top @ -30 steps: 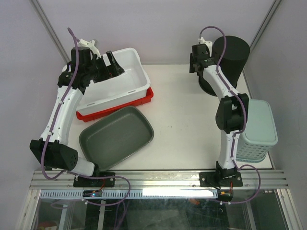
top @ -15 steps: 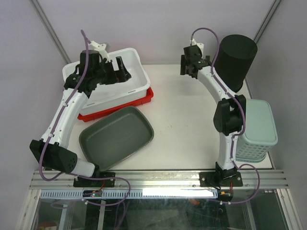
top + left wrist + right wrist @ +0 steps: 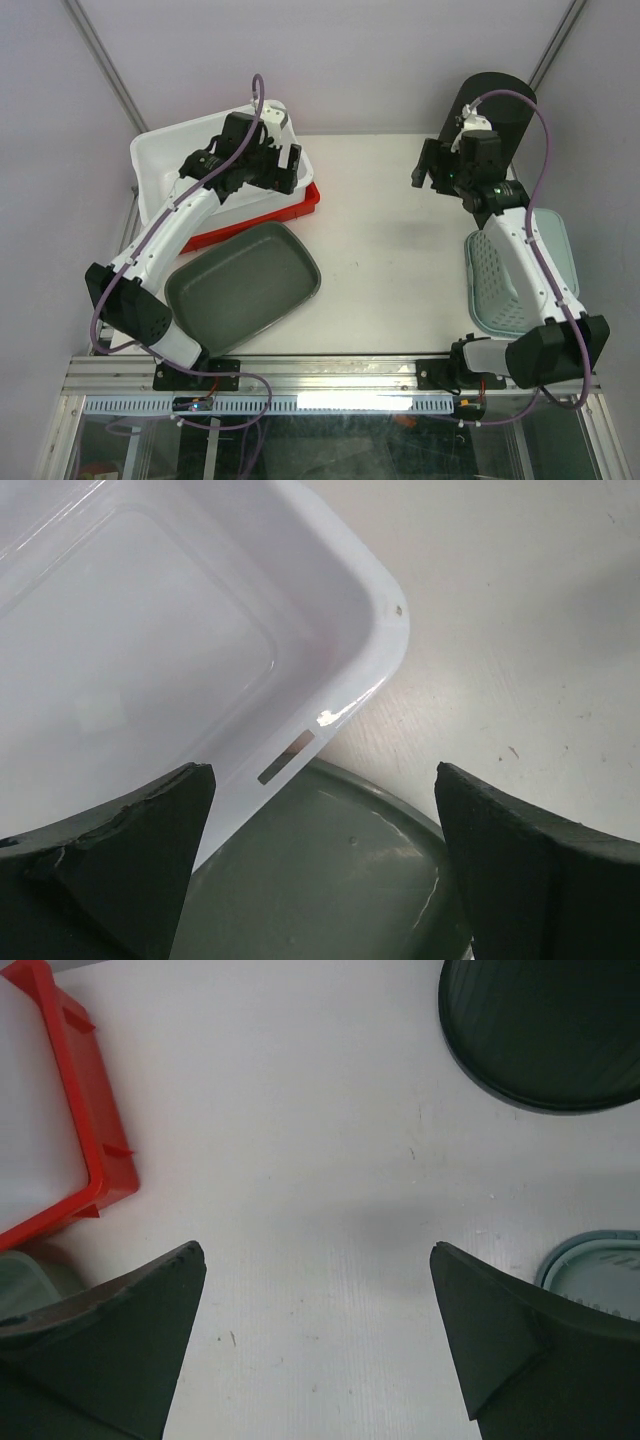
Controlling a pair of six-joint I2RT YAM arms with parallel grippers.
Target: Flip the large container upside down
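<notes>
The large white container (image 3: 160, 165) stands open side up at the back left, resting on a shallow red tray (image 3: 250, 222). My left gripper (image 3: 290, 170) is open and empty, hovering above the tub's right end. The left wrist view shows the tub's rounded corner and slotted rim (image 3: 290, 755) between and beyond the open left gripper (image 3: 325, 860), without touching it. My right gripper (image 3: 428, 172) is open and empty above the bare table, well right of the tub. Its wrist view shows the open right gripper (image 3: 318, 1340) and the tub's edge (image 3: 30, 1110).
A grey-green tray (image 3: 240, 285) lies in front of the red tray and shows under the left gripper (image 3: 330, 880). A tall black bucket (image 3: 495, 105) stands at the back right. A teal basket (image 3: 520, 275) lies at the right edge. The red tray (image 3: 95, 1130) shows in the right wrist view.
My left gripper has moved right, from the tub's middle to over its right end. My right arm has swung right and toward the near side, away from the back.
</notes>
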